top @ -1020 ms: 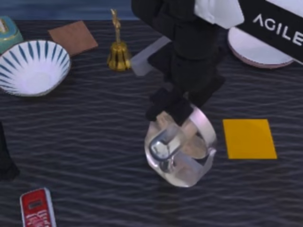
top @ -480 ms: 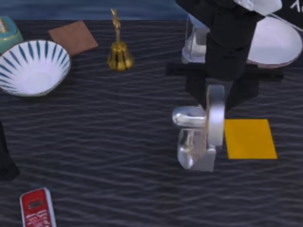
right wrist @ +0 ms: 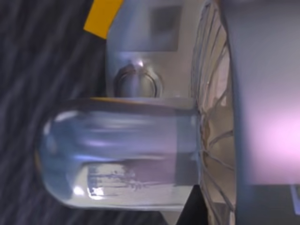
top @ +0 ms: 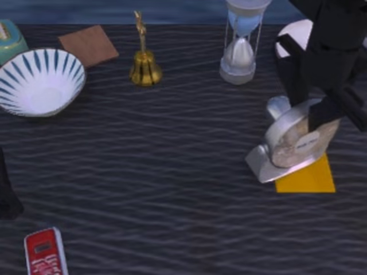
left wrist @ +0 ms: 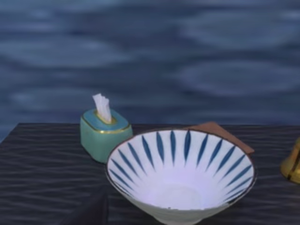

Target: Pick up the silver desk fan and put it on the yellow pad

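Now right jaws point(top: 317, 117) clamp the silver desk fan point(top: 292, 143) over the yellow pad point(top: 309, 179).

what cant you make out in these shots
- Right hand: top view, fingers hidden behind the arm and the silver desk fan.
- Yellow pad: top view, mostly covered by the fan; whether the base touches it is unclear.
- Left hand: only partly seen, at the left edge of the top view and the bottom of the left wrist view.

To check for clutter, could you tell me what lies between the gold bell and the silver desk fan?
In the top view, only bare dark table lies between the gold bell and the silver desk fan; the hourglass stands just behind that line.
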